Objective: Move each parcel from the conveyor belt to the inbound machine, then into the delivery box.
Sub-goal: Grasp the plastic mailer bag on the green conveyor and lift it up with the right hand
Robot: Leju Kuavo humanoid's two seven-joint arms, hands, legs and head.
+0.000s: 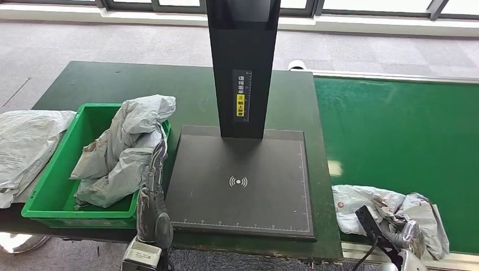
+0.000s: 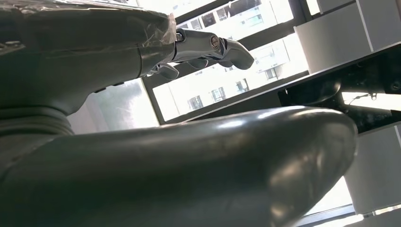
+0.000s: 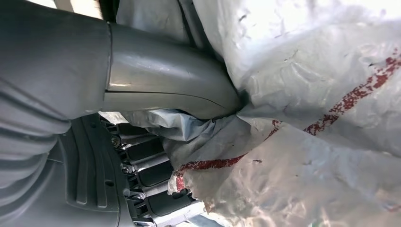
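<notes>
A crumpled white parcel with red print point(image 1: 361, 203) lies at the near edge of the green conveyor belt point(image 1: 395, 130). My right hand point(image 1: 398, 231) grips it; in the right wrist view the thumb point(image 3: 165, 90) presses into the plastic parcel point(image 3: 307, 142), with the fingers point(image 3: 146, 175) curled under a fold. My left hand point(image 1: 151, 192) stands upright and holds nothing, fingers stretched out, between the green delivery box point(image 1: 79, 217) and the black plate of the inbound machine point(image 1: 243, 186). The left wrist view has the fingers point(image 2: 208, 47) apart against bright windows.
Grey parcels point(image 1: 127, 147) are heaped in the green box and rise above its rim. Another grey parcel point(image 1: 25, 144) lies on the dark table left of the box. The machine's black tower point(image 1: 243, 68) rises behind the plate.
</notes>
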